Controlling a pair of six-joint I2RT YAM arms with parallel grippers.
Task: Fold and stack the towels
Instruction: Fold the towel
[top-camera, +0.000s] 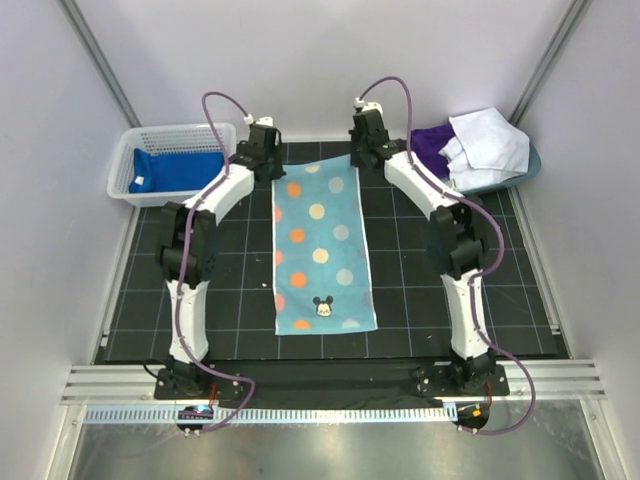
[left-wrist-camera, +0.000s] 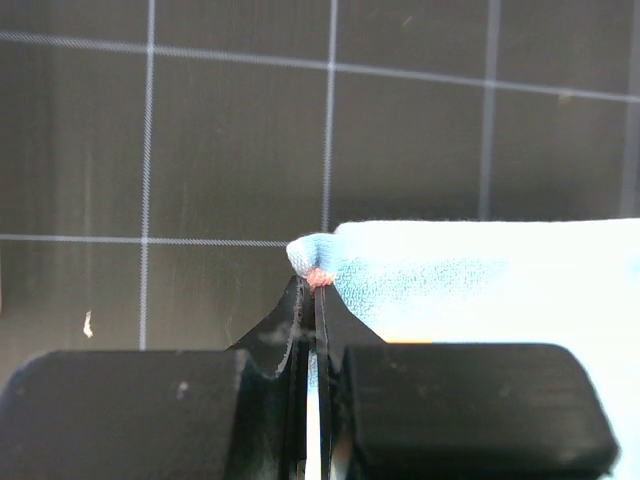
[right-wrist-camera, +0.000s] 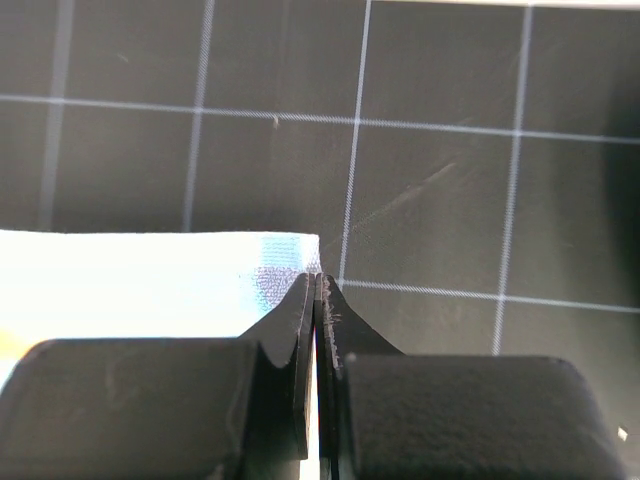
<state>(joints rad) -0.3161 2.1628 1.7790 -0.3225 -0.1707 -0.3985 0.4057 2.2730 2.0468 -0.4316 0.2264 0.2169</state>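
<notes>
A pastel blue towel with orange and blue polka dots (top-camera: 320, 245) lies spread out in the middle of the black grid mat, its far end lifted by my grippers, its long side running away from the arm bases. My left gripper (top-camera: 273, 172) is at its far left corner. In the left wrist view the gripper (left-wrist-camera: 318, 285) is shut and pinches the bunched corner of the towel (left-wrist-camera: 480, 280). My right gripper (top-camera: 361, 162) is at the far right corner. In the right wrist view it (right-wrist-camera: 316, 278) is shut on the towel's corner (right-wrist-camera: 130, 280). A royal blue towel (top-camera: 185, 170) lies in the basket.
A white mesh basket (top-camera: 125, 165) stands at the back left. A teal tub (top-camera: 527, 170) at the back right holds a purple towel (top-camera: 430, 145) and a crumpled white towel (top-camera: 490, 145). Grey walls close in the mat on three sides.
</notes>
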